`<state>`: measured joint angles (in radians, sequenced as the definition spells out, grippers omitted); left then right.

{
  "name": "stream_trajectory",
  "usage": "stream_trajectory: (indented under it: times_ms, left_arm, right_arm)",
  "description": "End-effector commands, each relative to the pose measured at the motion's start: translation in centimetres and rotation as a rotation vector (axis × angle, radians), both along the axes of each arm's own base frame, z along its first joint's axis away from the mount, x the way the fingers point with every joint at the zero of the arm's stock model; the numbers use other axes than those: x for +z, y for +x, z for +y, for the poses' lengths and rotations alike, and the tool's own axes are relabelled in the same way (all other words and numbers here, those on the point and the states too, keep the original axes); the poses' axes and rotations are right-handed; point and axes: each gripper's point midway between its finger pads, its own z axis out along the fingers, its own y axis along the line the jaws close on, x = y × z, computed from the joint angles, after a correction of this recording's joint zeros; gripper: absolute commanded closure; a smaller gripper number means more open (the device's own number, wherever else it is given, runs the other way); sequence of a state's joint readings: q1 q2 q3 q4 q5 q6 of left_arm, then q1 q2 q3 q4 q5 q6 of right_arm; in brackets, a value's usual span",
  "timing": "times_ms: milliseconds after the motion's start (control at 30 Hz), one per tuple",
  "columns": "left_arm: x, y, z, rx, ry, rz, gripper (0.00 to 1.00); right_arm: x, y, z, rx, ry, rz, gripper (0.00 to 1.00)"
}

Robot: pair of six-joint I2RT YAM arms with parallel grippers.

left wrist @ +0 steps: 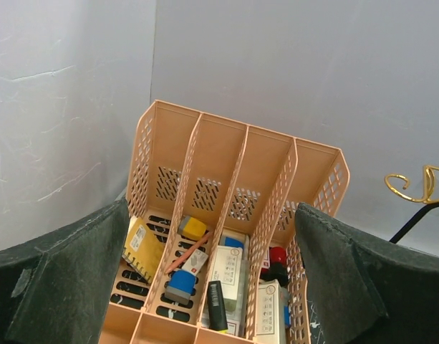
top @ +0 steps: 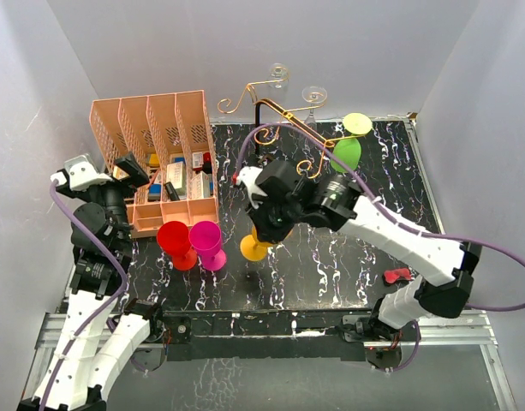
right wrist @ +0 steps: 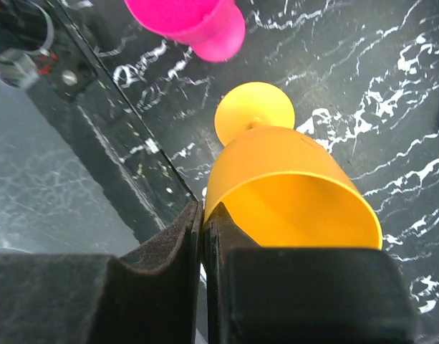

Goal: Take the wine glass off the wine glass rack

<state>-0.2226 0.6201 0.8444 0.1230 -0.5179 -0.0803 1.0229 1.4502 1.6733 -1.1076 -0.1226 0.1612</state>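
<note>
Over black counter (top: 331,265), orange wine glass (right wrist: 291,193) is being clamped by right gripper (right wrist: 203,215); left gripper (left wrist: 210,211) is being held apart.

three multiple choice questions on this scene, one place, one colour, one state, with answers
1. Where do the red glass and pink glass stand?
A stacked together
B on the table by the peach organiser
C inside the organiser

2. What colour is the held glass in the right fingers?
A orange
B green
C clear

3. The left fingers are:
A shut on a glass
B open, empty
C shut on a box

Answers: B, both stand on marble at its front; A, an orange rim is pinched between them; B, wide apart, nothing between.
</note>
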Motion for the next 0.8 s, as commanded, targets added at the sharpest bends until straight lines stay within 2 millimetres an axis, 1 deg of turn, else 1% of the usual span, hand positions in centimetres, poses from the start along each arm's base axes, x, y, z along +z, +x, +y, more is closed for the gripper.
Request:
stream_trajectory:
  times_ms: [0, 100, 200, 267, 400, 467, 600, 633, 733, 767]
  left_arm:
    - [1.2, -0.8, 0.4, 0.023, -0.021, -0.062, 0.03]
    - [1.1, -0.8, 0.2, 0.015, -0.029, -0.061, 0.03]
    - [0.9, -1.0, 0.1, 0.015, -0.029, -0.060, 0.03]
    - [0.9, -1.2, 0.3, 0.026, -0.032, -0.067, 0.03]
    - [0.9, -1.8, 0.8, 0.050, -0.036, -0.082, 0.03]
    - [0.9, -2.1, 1.1, 0.063, -0.038, -0.087, 0.03]
    - [1.0, -2.3, 1.4, 0.078, -0.041, -0.094, 0.03]
    - [1.0, -2.4, 1.4, 0.080, -0.041, -0.096, 0.03]
    - [1.0, -2.5, 1.5, 0.083, -0.042, -0.101, 0.03]
    - [1.1, -2.6, 1.5, 0.084, -0.043, -0.104, 0.03]
  right_arm:
    - [-0.8, 0.2, 0.3, 0.006, -0.114, -0.093, 0.92]
    - [-1.9, -0.3, 2.2, 0.053, -0.155, -0.133, 0.92]
    - [-2.9, -1.1, 4.3, 0.134, -0.164, -0.166, 0.92]
    - [-3.8, -1.4, 5.2, 0.192, -0.170, -0.184, 0.92]
    - [-5.3, -1.2, 7.1, 0.299, -0.159, -0.233, 0.92]
    - [-6.4, -1.3, 7.5, 0.351, -0.172, -0.238, 0.91]
    - [-8.8, -1.0, 7.5, 0.412, -0.251, -0.239, 0.91]
    - [-9.0, -0.9, 7.6, 0.418, -0.255, -0.244, 0.91]
    - [-8.8, -0.8, 7.7, 0.419, -0.254, -0.249, 0.90]
    - [-9.7, -0.7, 7.7, 0.420, -0.277, -0.240, 0.90]
